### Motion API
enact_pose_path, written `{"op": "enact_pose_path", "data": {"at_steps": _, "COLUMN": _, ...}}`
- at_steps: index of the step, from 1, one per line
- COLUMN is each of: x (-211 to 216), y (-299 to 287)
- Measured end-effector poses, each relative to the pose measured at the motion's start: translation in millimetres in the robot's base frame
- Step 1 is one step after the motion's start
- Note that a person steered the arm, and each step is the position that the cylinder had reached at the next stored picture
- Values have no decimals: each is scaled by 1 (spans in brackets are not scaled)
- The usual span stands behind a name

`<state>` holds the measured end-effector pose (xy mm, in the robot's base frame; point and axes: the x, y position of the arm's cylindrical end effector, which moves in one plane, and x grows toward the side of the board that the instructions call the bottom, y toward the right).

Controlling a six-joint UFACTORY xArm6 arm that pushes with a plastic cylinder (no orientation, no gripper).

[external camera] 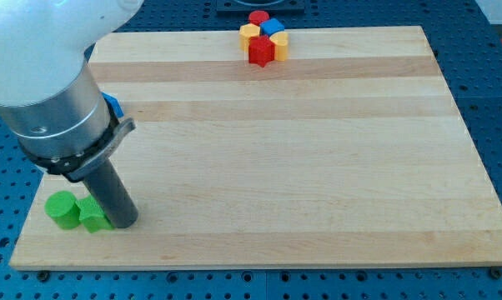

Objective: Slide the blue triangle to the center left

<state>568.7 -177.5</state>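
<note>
Blue triangle (113, 106) barely visible behind the arm at board's left edge, roughly center left already; tip (124, 223) beside green blocks (77, 212), holding nothing.

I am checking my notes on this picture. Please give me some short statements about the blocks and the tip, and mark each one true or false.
1. Two green blocks lie at the view's bottom left. True.
2. My tip is beside the green blocks. True.
3. The cluster of red, yellow and blue blocks sits at the board's centre. False: it is at the top edge.
4. The blue triangle is in full view. False: the arm hides most of it.
</note>
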Motion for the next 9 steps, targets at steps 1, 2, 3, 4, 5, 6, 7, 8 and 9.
{"op": "enact_pose_path", "data": {"at_steps": 1, "x": 0, "y": -6}}
{"op": "enact_pose_path", "data": {"at_steps": 2, "x": -6, "y": 8}}
{"op": "enact_pose_path", "data": {"at_steps": 3, "x": -40, "y": 50}}
{"op": "enact_pose_path", "data": {"at_steps": 4, "x": -97, "y": 80}}
{"op": "enact_pose_path", "data": {"at_steps": 5, "x": -159, "y": 85}}
{"op": "enact_pose_path", "data": {"at_steps": 6, "x": -200, "y": 85}}
{"op": "enact_pose_path", "data": {"at_steps": 7, "x": -226, "y": 84}}
{"op": "enact_pose_path", "data": {"at_steps": 8, "x": -258, "y": 74}}
{"op": "enact_pose_path", "data": {"at_steps": 9, "x": -283, "y": 49}}
